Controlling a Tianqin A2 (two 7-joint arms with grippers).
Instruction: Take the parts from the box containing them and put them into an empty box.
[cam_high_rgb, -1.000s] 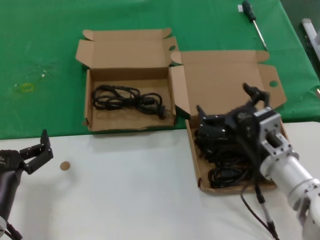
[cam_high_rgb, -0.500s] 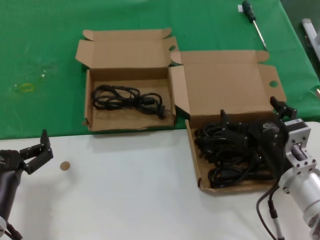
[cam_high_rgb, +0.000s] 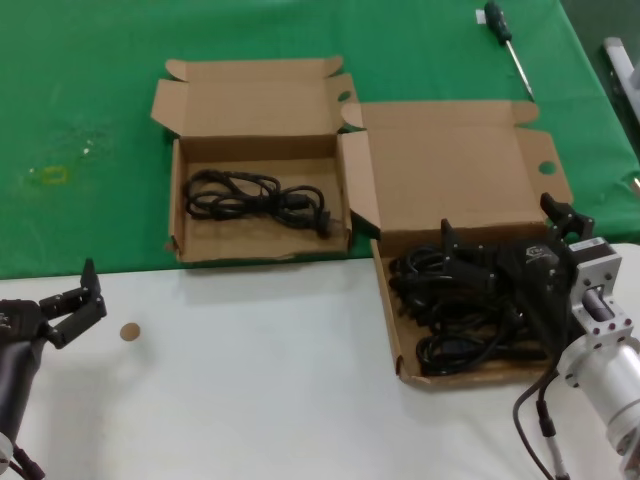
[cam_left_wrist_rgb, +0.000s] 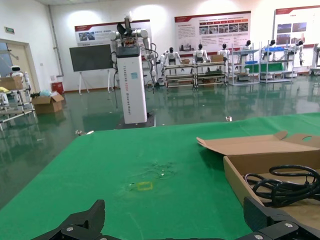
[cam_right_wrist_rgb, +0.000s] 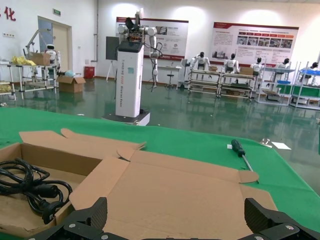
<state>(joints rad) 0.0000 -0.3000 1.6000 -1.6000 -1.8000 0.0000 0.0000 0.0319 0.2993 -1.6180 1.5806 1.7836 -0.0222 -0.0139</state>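
Observation:
The broader-lidded cardboard box (cam_high_rgb: 390, 330) at the right holds a pile of black coiled power cords (cam_high_rgb: 450, 320). My right gripper (cam_high_rgb: 500, 222) hangs open over this box, above the cords, holding nothing. Its wrist view shows the open gripper (cam_right_wrist_rgb: 177, 222) in front of the raised lid (cam_right_wrist_rgb: 170, 195). The smaller box with the ragged front wall (cam_high_rgb: 262, 248) stands to the left and holds one cord (cam_high_rgb: 255, 198), which also shows in the right wrist view (cam_right_wrist_rgb: 27, 187) and the left wrist view (cam_left_wrist_rgb: 285, 185). My left gripper (cam_high_rgb: 70, 292) is parked open and empty at the near left.
A green-handled screwdriver (cam_high_rgb: 505, 38) lies on the green cloth at the far right and also shows in the right wrist view (cam_right_wrist_rgb: 241, 152). A small brown disc (cam_high_rgb: 129, 331) lies on the white table near the left gripper. A grey object (cam_high_rgb: 622, 62) sits at the right edge.
My right gripper has moved to the right over the larger box, from its left part towards its right side, then stayed still. The left arm has not moved.

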